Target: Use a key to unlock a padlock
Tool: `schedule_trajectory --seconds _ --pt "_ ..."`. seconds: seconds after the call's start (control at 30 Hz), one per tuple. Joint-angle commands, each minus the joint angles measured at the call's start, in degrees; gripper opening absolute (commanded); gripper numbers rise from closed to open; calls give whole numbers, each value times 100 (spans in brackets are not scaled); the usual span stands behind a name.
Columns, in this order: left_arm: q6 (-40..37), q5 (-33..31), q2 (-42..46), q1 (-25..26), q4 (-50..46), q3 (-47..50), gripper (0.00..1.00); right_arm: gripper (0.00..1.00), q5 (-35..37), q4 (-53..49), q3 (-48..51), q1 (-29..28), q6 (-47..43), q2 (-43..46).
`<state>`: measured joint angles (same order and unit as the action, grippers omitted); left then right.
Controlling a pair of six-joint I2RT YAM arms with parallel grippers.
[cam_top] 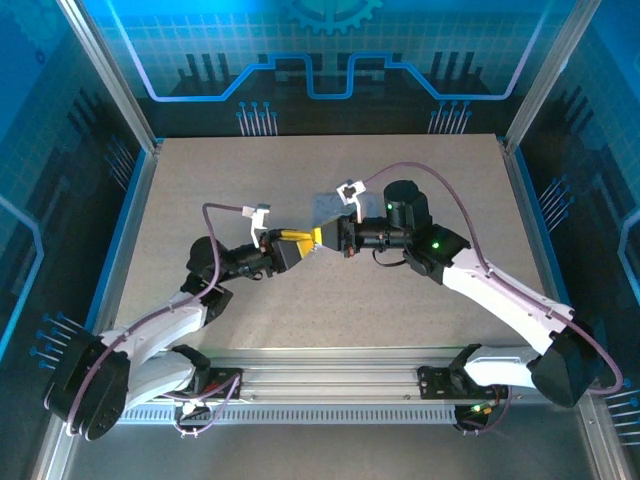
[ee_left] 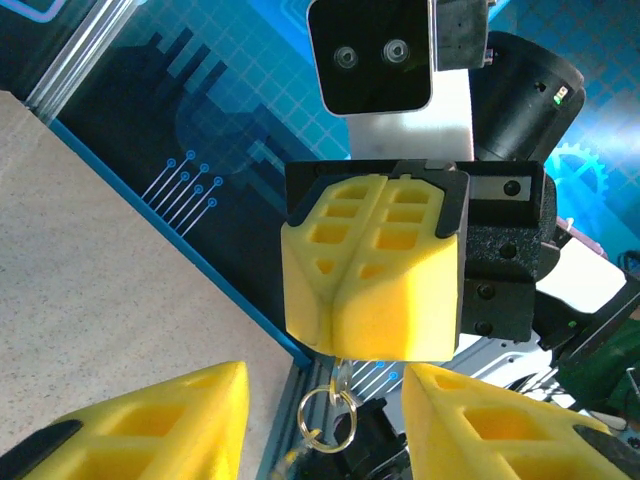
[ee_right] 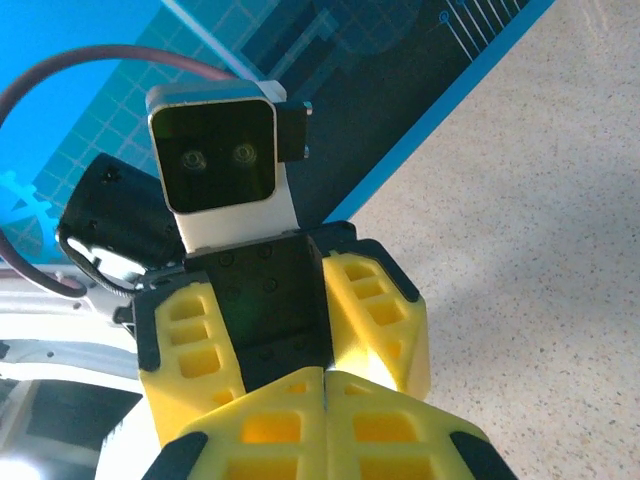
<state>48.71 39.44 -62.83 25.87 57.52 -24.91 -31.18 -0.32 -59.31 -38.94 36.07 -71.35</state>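
Left wrist view: the right fingers (ee_left: 370, 290), pressed together, pinch the key (ee_left: 341, 375) so its split ring (ee_left: 302, 412) dangles at 6 o'clock, while the left fingers (ee_left: 180, 420) stand apart at 5 and 7 o'clock, seemingly ready to take it.

Key (ee_left: 341, 372): buried in seam of pinched-together right fingers (ee_left: 390, 300), save for short stub above ring (ee_left: 303, 415); form too small to tell.
Ring: lower arc blurred against dark clutter.
Left fingers (ee_left: 150, 430): cut off by bottom edge of left wrist view.
Right fingers, right wrist view: cut off at bottom edge.
Tin (cam_top: 328, 208): partly hidden behind right gripper (cam_top: 318, 238); print illegible.
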Motion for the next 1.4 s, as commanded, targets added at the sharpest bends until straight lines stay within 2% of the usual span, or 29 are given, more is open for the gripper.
schedule_trajectory --seconds 0.0,0.23,0.47,0.83,0.93,1.1,1.3,1.33,1.37 --pt "291 121 -120 -12 759 -72 41 0 141 295 70 5 127 113" --pt "362 143 -227 -7 761 -93 38 0 327 468 141 7 217 166" --pt "389 138 -309 12 776 -157 31 0 358 610 135 -24 293 148" --pt "565 90 -466 15 1084 -190 28 0 384 561 161 -105 211 143" --pt "606 112 -495 15 1145 -208 21 0 402 533 157 -107 190 149" --pt "590 116 -507 15 1166 -208 0 0 402 496 123 -125 171 123" --pt "520 47 -447 15 1156 -96 0 0 495 441 108 -132 172 135" --pt "500 33 -428 14 1123 -73 0 2 536 412 96 -127 179 147" --pt "447 21 -399 14 1056 -38 0 11 608 349 89 -132 178 173"
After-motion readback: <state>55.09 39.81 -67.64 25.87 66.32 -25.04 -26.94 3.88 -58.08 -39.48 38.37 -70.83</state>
